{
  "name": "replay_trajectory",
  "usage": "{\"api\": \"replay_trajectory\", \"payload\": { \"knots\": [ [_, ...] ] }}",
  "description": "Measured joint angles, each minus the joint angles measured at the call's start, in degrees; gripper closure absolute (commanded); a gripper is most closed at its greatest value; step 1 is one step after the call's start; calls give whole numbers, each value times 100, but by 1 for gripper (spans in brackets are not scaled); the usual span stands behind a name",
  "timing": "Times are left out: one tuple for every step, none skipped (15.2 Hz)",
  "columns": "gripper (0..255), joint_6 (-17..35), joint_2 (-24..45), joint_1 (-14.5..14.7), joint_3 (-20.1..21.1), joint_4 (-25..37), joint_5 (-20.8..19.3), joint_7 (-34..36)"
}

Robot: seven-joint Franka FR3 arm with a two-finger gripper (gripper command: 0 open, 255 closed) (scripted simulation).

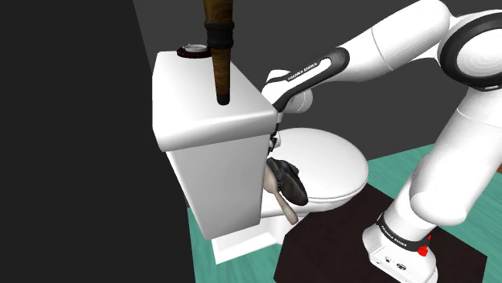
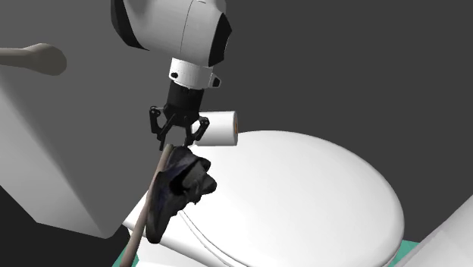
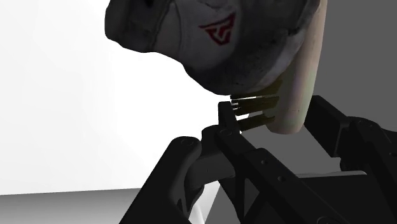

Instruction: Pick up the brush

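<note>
Dark grey walls back a white toilet point(image 2: 303, 197). Left of centre in the second exterior view the brush point(image 2: 176, 186) is tilted, its pale handle running toward the lower left and a dark shoe near the seat's rim. The gripper point(image 2: 176, 141) reaches down from above with its fingers open around just the brush's bristled top end. If I catch so little, I reckon the handle's weight could twist it loose, or it could snag on the seat or knock the tank point(image 1: 209, 112) alongside. A paper roll point(image 2: 218, 129) sits just behind, easily bumped.
</note>
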Motion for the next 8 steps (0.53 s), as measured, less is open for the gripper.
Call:
{"api": "replay_trajectory", "payload": {
  "knots": [
    [255,-2,0,0,0,0,0,0],
    [255,-3,2,0,0,1,-1,1],
    [255,5,1,2,2,-3,0,3],
    [255,-32,-33,5,4,-4,-9,24],
    [255,-73,-65,5,3,-1,-18,39],
    [255,-136,-106,1,-1,21,-34,62],
    [255,-199,-129,0,-2,64,-53,94],
    [255,-259,-180,6,3,82,-67,136]
  ]
}}
